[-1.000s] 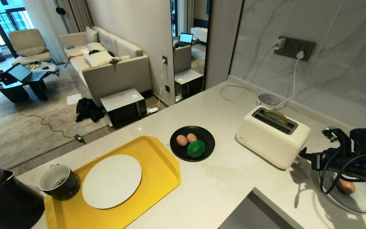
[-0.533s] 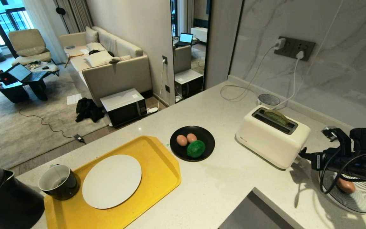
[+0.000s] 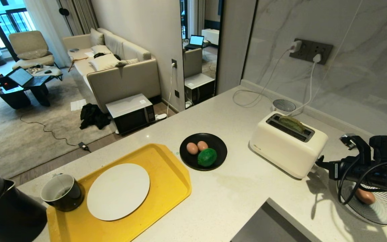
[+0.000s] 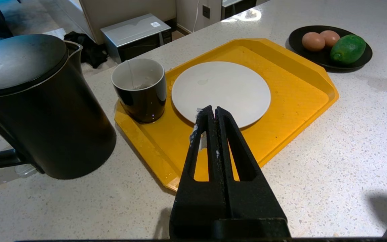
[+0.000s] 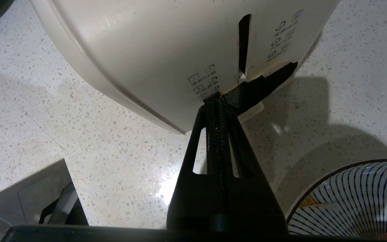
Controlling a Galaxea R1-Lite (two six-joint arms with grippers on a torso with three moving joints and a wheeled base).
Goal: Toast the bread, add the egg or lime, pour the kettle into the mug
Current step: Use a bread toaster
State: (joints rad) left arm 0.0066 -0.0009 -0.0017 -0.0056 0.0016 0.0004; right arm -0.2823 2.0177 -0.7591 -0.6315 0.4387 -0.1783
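Note:
The bread [image 3: 291, 123] stands in the slot of the cream toaster [image 3: 287, 148]. My right gripper [image 3: 318, 163] is shut and empty, its tips [image 5: 216, 99] pressed against the toaster's end face at the bottom of the lever slot [image 5: 244, 43]. Two eggs [image 3: 192, 148] and the lime [image 3: 207, 157] lie in a black dish [image 3: 220, 144]. Another egg [image 3: 365, 196] sits in a striped bowl under the right arm. The black kettle [image 4: 39, 111] and the mug [image 4: 141, 90] are at the near left. My left gripper [image 4: 212, 112] hangs shut and empty over the yellow tray's near edge.
A white plate [image 3: 118, 191] lies on the yellow tray [image 3: 170, 174] beside the mug. The striped bowl [image 3: 385, 208] sits at the counter's right edge. A dark recess [image 3: 267, 225] cuts into the near counter. Cables run from the wall socket [image 3: 311, 50] behind the toaster.

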